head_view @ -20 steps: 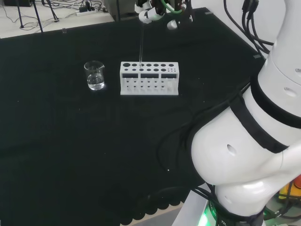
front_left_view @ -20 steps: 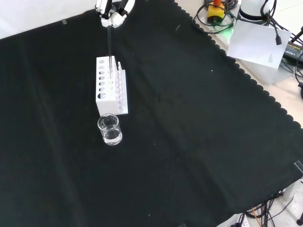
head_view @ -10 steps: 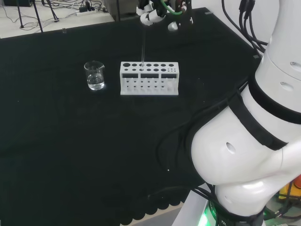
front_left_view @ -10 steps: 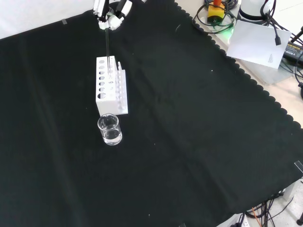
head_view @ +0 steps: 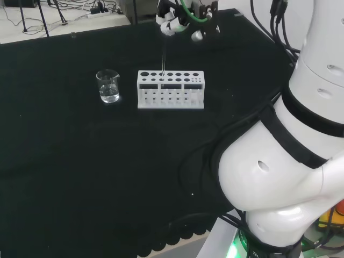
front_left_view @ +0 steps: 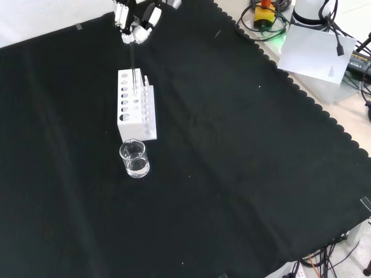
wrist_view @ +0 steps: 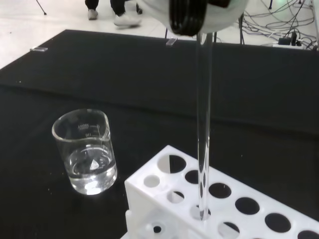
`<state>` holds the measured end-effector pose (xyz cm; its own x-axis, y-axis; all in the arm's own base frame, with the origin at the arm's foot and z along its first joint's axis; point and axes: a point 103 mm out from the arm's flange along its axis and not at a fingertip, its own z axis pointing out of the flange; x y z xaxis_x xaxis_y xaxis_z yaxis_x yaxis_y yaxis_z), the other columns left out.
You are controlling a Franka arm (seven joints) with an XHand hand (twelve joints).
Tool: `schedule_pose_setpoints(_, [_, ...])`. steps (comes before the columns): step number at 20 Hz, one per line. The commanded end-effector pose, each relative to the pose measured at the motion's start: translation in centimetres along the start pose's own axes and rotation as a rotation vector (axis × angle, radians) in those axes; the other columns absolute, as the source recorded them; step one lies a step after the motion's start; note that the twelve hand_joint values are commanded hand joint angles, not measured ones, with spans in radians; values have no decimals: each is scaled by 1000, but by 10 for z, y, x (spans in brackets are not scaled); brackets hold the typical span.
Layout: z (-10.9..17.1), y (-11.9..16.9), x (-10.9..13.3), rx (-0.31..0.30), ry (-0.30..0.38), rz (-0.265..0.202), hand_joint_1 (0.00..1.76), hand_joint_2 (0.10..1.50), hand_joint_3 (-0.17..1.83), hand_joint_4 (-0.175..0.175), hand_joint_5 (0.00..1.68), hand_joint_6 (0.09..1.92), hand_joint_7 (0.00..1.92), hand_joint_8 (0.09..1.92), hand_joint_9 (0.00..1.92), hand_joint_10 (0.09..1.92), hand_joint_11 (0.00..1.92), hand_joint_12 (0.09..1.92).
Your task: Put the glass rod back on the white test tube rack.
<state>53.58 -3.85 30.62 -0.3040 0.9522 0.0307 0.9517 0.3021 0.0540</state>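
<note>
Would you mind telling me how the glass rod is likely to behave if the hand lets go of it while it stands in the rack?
The glass rod looks thin, stiff and smooth, so it would probably slide straight down its hole in the white rack. Standing tall above the rack, it may lean slightly. Being glass, it is likely fragile, so a gentle release by the hand seems wise.

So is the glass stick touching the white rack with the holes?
Touching: the wrist view shows the glass rod standing down inside a hole of the white rack.
</note>
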Motion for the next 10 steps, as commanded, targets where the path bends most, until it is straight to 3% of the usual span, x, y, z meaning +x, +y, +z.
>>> schedule_pose_setpoints(1, [20, 4, -1, 32, 4, -8, 1302, 860, 403, -175, 1163, 461, 1118, 1162, 1745, 777, 1666, 674])
schedule_pose_setpoints(10, [35, 9, -5, 57, 10, -5, 1302, 857, 409, -175, 1163, 463, 1119, 1161, 1745, 778, 1665, 675])
